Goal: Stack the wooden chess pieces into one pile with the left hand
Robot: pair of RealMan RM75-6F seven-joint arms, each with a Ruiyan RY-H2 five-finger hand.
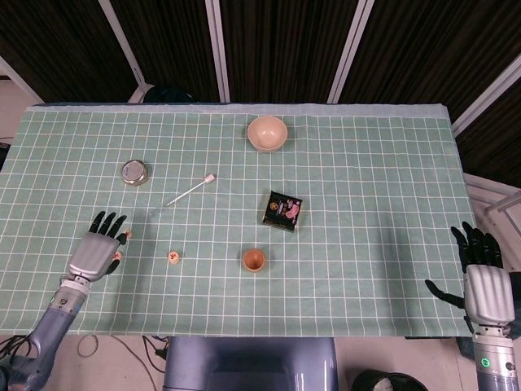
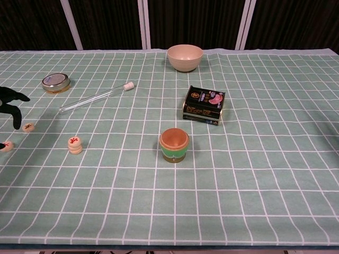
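**Left hand over the loose pieces, next pick to be made**

The left hand (image 1: 96, 251) is seen at the lower left of the head view, palm down, its fingers spread and nothing held in them; in the chest view only dark fingertips (image 2: 12, 103) show at the far left edge. Two loose chess pieces lie beside it: one piece (image 2: 28, 127) just below the fingertips and another piece (image 2: 5, 146) at the very edge of the frame, partly cut off. In the head view both are largely hidden by the hand.

Further right, the started pile (image 2: 75, 144) stands alone on the green checked cloth (image 1: 366, 179); it looks to be three pieces high, red characters uppermost.

The step in hand is judged to be the pick of one of the loose pieces. The piece should be pinched by its rim, kept flat, carried over the pile, lowered square onto the top and let go only once it is seated. The pile is small and light, so a sideways brush is likely to topple it; it is better approached from above.

At the far right, the right hand (image 1: 482, 275) is held off the table edge, fingers apart, empty. It is not needed.
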